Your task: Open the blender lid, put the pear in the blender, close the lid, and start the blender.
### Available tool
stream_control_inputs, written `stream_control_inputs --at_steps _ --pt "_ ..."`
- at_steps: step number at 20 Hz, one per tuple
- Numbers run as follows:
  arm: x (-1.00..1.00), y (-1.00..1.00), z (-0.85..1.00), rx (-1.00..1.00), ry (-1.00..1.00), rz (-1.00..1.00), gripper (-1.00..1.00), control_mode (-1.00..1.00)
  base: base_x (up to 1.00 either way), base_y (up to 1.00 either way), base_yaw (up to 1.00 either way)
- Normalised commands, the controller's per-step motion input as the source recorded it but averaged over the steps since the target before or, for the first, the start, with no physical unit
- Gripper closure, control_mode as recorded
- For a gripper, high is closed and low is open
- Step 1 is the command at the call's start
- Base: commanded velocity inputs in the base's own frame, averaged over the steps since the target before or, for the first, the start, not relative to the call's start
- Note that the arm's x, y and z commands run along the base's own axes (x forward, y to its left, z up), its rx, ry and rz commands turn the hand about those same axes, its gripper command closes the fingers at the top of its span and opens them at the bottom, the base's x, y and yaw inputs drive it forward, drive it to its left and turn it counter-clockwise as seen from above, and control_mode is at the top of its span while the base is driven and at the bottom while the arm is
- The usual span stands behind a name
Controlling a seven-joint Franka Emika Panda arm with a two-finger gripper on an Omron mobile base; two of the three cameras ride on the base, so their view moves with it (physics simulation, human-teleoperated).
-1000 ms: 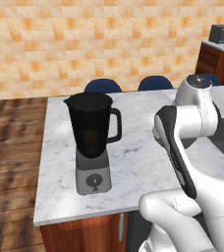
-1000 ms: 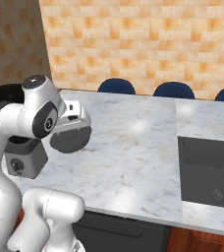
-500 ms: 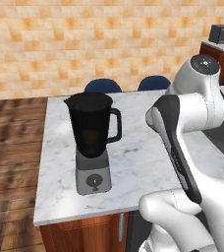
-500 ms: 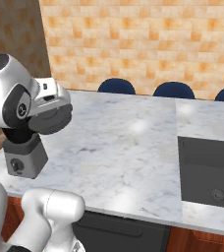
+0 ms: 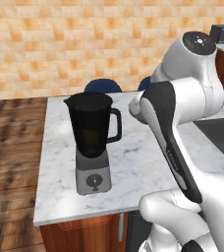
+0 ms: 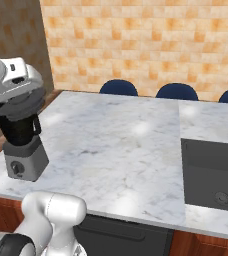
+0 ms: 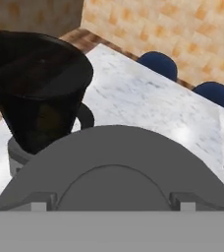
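- Near the front left corner of a white marble counter [image 5: 138, 167] stands the blender [image 5: 92, 142], a dark smoky jar on a boxy grey base with a round knob facing the cameras.
- The jar's loop handle [image 5: 115, 125] sticks out on the side of the blender nearer the robot arm.
- A dull yellowish patch shows through the jar wall, too dim to identify.
- From the hand camera the top of the jar looks dark; no lid sits on the blender.
- In the right base view, the claw [image 6: 17, 87] hangs at the top of the blender, covering the jar's rim. Its fingers are hidden, so it cannot be told whether it is wide or narrow, but it is holding the round grey lid.
- Beyond the blender, behind the counter's far edge, are blue chair backs [image 6: 118, 88] and an orange brick wall [image 6: 136, 40].
- Well away from the blender, on the counter's other side, is a dark sink [image 6: 211, 175].
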Motion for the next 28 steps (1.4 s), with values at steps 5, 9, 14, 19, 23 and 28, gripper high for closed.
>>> stream_control_inputs --at_steps 5,9,14,19,23,28 --pt "0.03 0.58 0.40 0.00 0.00 0.14 1.00 -1.00 0.00 0.00 0.00" --pt "0.34 0.62 0.04 0.00 0.07 0.13 1.00 -1.00 0.00 0.00 0.00" --pt "0.54 0.51 0.00 0.00 0.08 0.12 1.00 -1.00 0.00 0.00 0.00" --pt "0.51 0.26 0.00 0.03 0.01 0.11 1.00 -1.00 0.00 0.00 0.00" --pt "0.47 0.39 0.00 0.00 0.04 0.10 1.00 -1.00 0.00 0.00 0.00" --pt "0.28 0.41 -0.08 0.00 0.04 0.09 1.00 -1.00 0.00 0.00 0.00"
